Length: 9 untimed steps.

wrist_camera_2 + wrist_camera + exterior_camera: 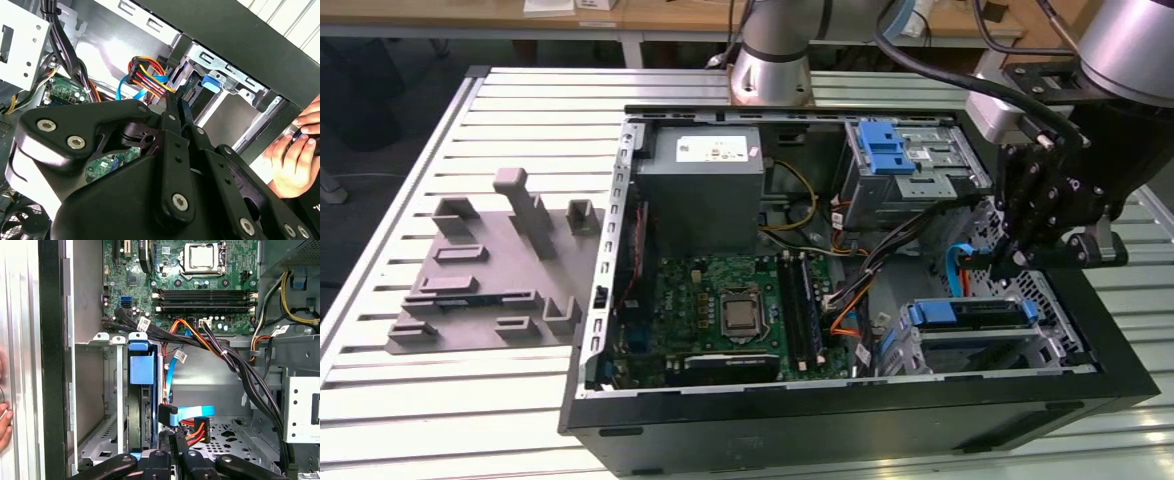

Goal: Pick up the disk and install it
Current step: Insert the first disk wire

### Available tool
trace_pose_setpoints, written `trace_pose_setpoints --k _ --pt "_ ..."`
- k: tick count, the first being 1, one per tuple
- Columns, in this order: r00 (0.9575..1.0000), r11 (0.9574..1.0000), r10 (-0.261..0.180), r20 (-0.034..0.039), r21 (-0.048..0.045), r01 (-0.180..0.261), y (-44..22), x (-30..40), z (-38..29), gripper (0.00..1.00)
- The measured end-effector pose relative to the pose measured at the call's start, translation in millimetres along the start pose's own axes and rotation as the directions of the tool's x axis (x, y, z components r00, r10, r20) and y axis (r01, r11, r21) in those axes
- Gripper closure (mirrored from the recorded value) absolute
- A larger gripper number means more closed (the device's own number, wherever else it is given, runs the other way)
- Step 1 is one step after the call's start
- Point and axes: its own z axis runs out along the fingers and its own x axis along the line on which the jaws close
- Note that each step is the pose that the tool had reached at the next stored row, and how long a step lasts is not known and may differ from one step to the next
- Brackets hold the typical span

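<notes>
Slatted aluminium table (400, 150) carries an open black tower case (854, 420), lying on its side in the centre of the exterior view, with a grey fixture plate (487, 290) to its left in that frame. Inside the case, a grey power supply box (707, 175) sits at upper centre and the green motherboard (720, 310) below it.

The disk (967, 315) stands on edge in the drive cage at the lower right of the exterior view, its blue bracket facing up; in the first wrist view the same blue bracket (141, 367) sits left of centre, seated between the cage rails. It appears to be home in its bay, though how deep it sits cannot be confirmed from these angles.

The gripper (1014, 262) hangs just above the cage at the right of the exterior view. In the second wrist view its fingertips (176, 107) lie closed together, holding nothing, pointing at the cable connectors (192, 427) beside the drive.

A person's hand (295, 150) rests at the case edge, at the right of the second wrist view.

Judgement: good practice at this stage is a straight, vertical approach clear of the blue data cable (958, 262) and the orange-and-red power leads, so none is snagged or pinched, with the nearby hand kept out of the arm's path.
</notes>
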Motion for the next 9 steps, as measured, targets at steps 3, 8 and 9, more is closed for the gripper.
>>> trace_pose_setpoints --k 3,8,9 --pt "1.0000 1.0000 0.000 -0.0010 0.0000 0.000 0.0 0.0 0.1 0.84" --pt "0.9999 1.0000 0.000 -0.0125 0.0024 0.000 0.5 -0.3 -0.7 0.83" --pt "0.9998 1.0000 -0.001 -0.0188 0.0039 0.001 0.8 -0.3 -0.8 0.77"
